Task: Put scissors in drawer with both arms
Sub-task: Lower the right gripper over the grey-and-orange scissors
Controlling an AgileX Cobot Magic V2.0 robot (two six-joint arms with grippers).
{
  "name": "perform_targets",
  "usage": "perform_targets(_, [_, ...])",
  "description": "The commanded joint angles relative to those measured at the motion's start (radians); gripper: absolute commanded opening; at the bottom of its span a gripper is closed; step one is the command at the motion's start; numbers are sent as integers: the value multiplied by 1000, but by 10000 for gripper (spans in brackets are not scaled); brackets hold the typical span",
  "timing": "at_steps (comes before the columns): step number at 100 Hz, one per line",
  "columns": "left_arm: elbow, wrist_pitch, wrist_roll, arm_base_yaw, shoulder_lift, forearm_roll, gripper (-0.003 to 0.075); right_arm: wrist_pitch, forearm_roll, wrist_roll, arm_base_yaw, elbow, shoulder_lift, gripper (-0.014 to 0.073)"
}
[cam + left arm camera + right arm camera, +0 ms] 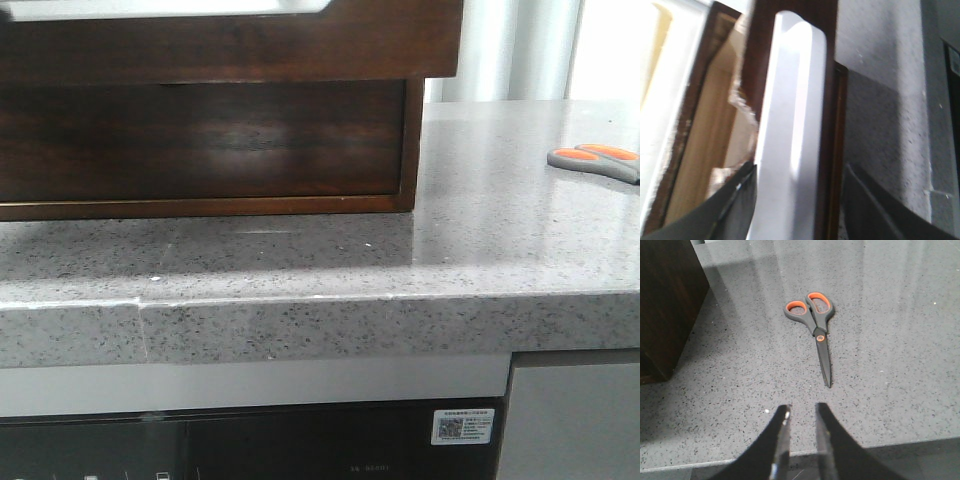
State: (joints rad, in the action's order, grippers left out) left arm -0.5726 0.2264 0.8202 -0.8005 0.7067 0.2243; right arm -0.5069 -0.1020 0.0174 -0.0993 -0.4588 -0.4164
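The scissors [816, 327], grey with orange loop inserts, lie flat on the speckled counter, blades pointing toward my right gripper [803, 406]. That gripper hovers a short way off, its fingers slightly apart and empty. The handles also show at the far right of the front view [595, 160]. The drawer [230, 50] is pulled out at the top left, its glossy brown front overhanging the cabinet. My left gripper [800, 167] straddles the drawer's whitish edge strip [792, 125], one finger inside the drawer and one outside the front. Neither gripper shows in the front view.
The dark wooden cabinet box [200, 140] stands on the grey stone counter [480, 250] under the drawer; its corner shows in the right wrist view [667, 300]. The counter's front edge [320, 320] runs across, with an appliance panel below.
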Motion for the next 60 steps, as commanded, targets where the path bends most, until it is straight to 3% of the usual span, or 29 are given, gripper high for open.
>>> perform_targets(1, [-28,-99,-6,-9,-45,-65,344,75,-3,-9,-4,-37,-17,119])
perform_targets(18, [-28,-98,-6,-9,-154,-241,337,97,2,-17,-4,-44,-66,119])
perform_targets(38, [-28,-98,-6,-9,-268,-450,330,63,2,-78,-4,-125,-268,128])
perform_targets(60, [-28,-105,-6,-9,-342,-623,163,27,2,-89,-4,-277,-509,244])
